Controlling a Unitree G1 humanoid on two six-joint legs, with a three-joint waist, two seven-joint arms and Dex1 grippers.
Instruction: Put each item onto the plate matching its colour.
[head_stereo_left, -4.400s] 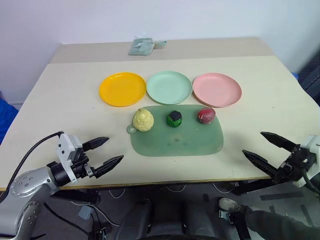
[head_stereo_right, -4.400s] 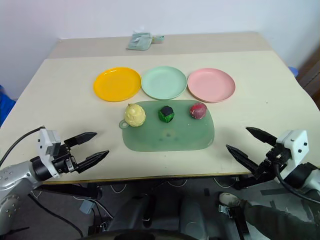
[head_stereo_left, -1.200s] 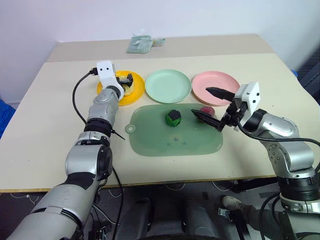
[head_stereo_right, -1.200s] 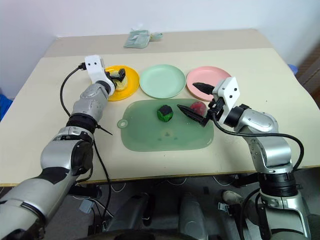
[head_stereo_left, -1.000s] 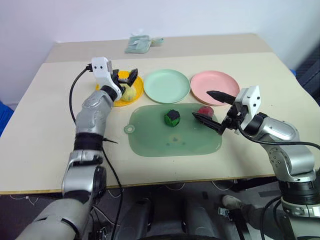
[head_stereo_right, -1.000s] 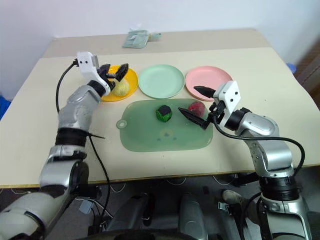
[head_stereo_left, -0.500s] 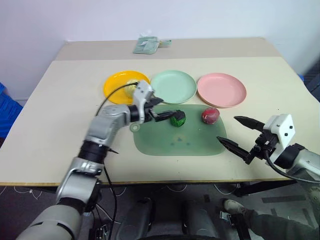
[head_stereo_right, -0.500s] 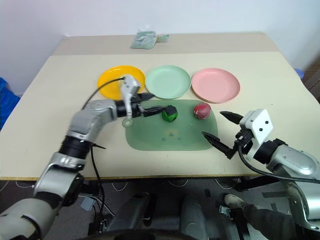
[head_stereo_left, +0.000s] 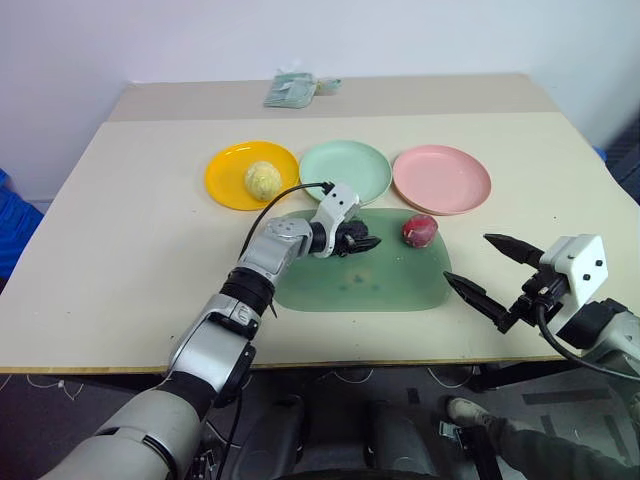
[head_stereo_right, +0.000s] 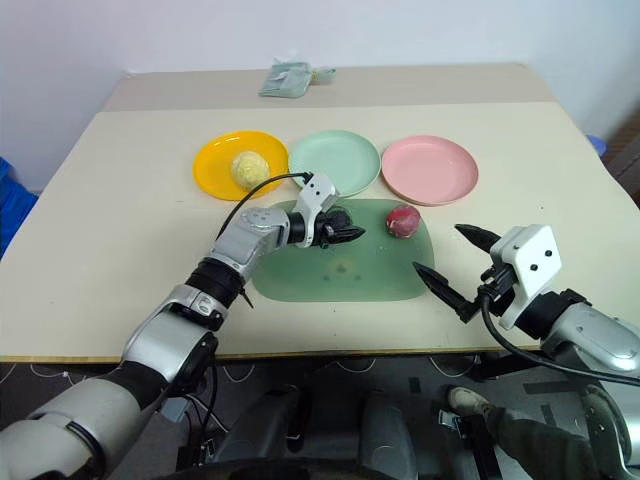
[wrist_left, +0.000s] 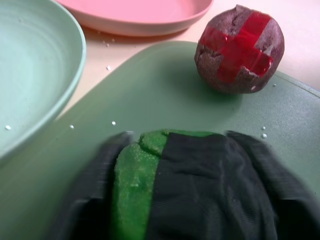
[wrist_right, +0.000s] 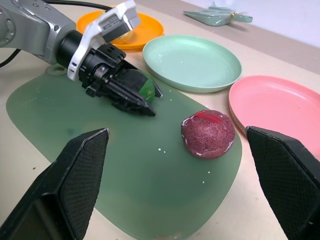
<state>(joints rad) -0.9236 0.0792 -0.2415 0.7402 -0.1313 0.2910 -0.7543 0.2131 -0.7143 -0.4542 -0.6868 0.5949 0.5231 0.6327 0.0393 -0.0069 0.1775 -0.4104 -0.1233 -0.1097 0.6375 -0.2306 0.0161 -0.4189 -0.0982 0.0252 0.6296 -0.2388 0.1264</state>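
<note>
My left gripper (head_stereo_left: 362, 242) lies low over the green mat (head_stereo_left: 360, 290), shut on the dark green-and-black item (wrist_left: 135, 185), whose green side shows between the fingers (wrist_right: 125, 95). The pale yellow item (head_stereo_left: 261, 179) rests on the orange-yellow plate (head_stereo_left: 225, 170). On the mat's far right corner sits the dark red item (head_stereo_left: 419, 230), just in front of the pink plate (head_stereo_left: 441, 179). Nothing lies on the mint green plate (head_stereo_left: 345, 171). My right gripper (head_stereo_left: 467, 257) hovers open beyond the mat's right edge, holding nothing.
A folded grey-green cloth (head_stereo_left: 300, 90) lies at the table's far edge. The cream table (head_stereo_left: 130, 260) has bare room on the left and right of the plates. My left arm's cable arcs over the mat's left end.
My left gripper slid right from the yellow plate, where the yellow item stays, and shut on the green-and-black item. The right gripper drew back from the red item, still open.
</note>
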